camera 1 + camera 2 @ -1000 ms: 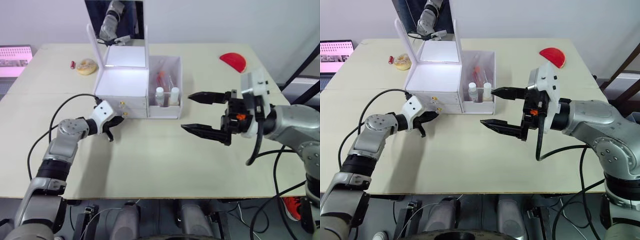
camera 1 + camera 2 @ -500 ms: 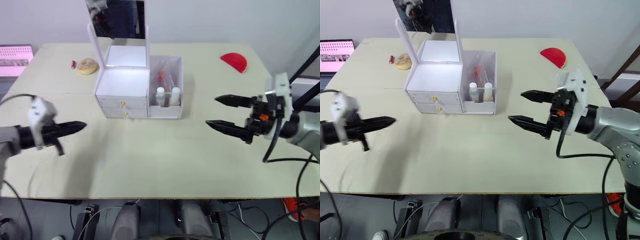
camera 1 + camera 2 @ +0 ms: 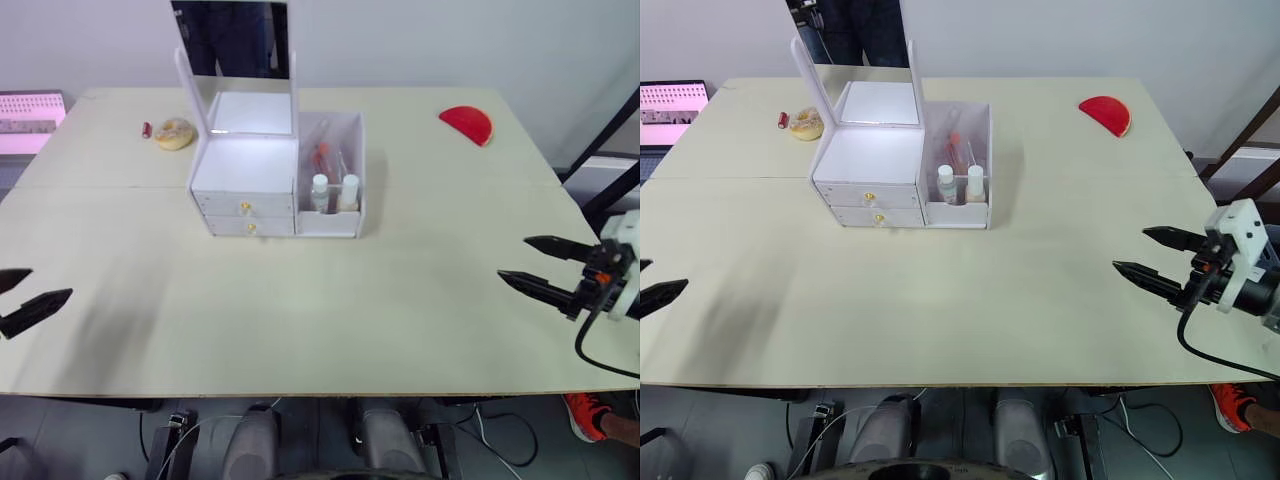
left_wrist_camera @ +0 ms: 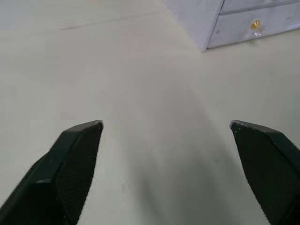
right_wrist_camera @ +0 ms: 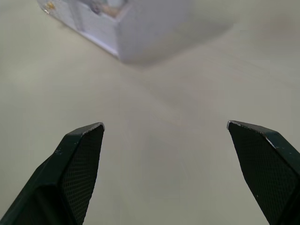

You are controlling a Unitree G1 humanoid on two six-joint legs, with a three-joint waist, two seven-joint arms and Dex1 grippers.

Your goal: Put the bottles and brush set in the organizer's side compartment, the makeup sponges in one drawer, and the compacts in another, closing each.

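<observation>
Your table: bare between both grippers | organizer: drawers shut, well ahead of your right gripper, fingers spread, empty | left gripper: spread, empty, organizer ahead to its right | bottles and brush set: inside side compartment

Left hand at far left edge of head view, low over the table near its front-left corner, only its two black fingertips in frame, pointing inward to the right. Fingers spread apart, nothing between them; left wrist view shows both pads wide apart over bare table.

Right hand at far right, over the table's front-right part, fingers pointing left, spread wide and empty. White wrist housing and black cable behind it. Right wrist view shows pads wide apart, nothing gripped.
</observation>
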